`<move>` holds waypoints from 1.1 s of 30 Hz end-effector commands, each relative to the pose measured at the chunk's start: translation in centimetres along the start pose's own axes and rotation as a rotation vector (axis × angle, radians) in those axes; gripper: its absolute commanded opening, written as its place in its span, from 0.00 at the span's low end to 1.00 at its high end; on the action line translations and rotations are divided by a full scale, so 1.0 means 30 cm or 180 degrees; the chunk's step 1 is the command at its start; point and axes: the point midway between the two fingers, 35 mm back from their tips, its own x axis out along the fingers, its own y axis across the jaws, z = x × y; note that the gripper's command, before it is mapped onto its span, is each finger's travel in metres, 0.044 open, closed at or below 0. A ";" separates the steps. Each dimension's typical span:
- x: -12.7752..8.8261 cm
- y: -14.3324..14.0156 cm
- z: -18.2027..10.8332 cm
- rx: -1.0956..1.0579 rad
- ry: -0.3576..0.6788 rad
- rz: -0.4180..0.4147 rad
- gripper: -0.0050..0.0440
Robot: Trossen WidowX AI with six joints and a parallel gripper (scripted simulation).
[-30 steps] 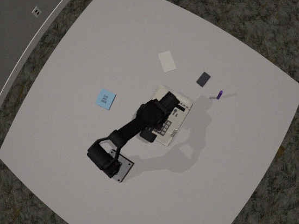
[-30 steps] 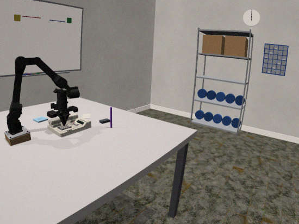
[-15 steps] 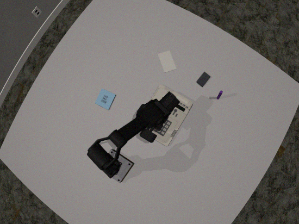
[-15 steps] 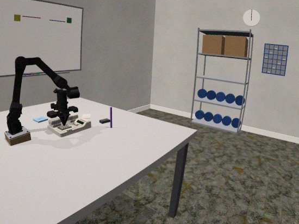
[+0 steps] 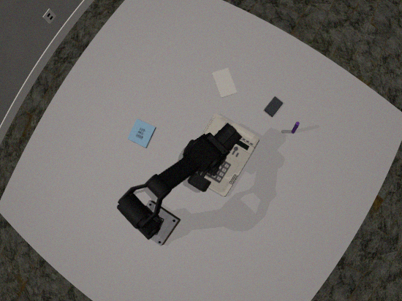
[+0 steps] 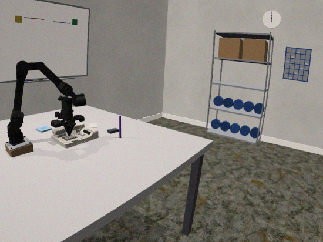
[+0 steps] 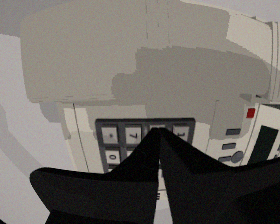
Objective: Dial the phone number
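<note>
The beige desk phone (image 5: 242,160) (image 6: 88,135) (image 7: 78,135) lies near the middle of the table. Its dark keypad (image 5: 220,170) (image 6: 69,137) (image 7: 121,136) faces up, with a small display (image 5: 244,147) beside it. My gripper (image 6: 70,131) (image 7: 157,133) is shut with nothing between the fingers. It points straight down, its tip over the 4 key, at or just above it. In the top view my arm (image 5: 183,171) hides the fingertips and most of the handset. The blue note (image 5: 142,133) (image 6: 43,128) lies left of the phone, its digits too small to read.
A white sheet (image 5: 224,82) and a small dark grey block (image 5: 273,106) (image 6: 113,130) lie beyond the phone. A purple stick (image 5: 295,126) (image 6: 120,126) stands upright to its right. My arm's base (image 5: 165,225) (image 6: 18,148) sits near the table's front-left.
</note>
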 end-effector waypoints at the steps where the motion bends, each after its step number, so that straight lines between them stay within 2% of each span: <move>1: -0.021 0.000 0.000 -0.0016 -0.0006 0.0006 0.00; 3: -0.021 0.000 0.000 -0.0016 -0.0006 0.0006 0.00; 7: -0.095 0.001 0.000 -0.0016 -0.0006 0.0006 0.00; 16: -0.095 0.001 0.000 -0.0016 -0.0006 0.0006 0.00; 24: -0.094 -0.052 0.001 -0.0016 -0.0006 0.0006 0.00; 27: -0.065 -0.052 0.001 -0.0016 -0.0006 0.0006 0.00; 33: -0.053 -0.052 0.001 -0.0016 -0.0006 0.0006 0.00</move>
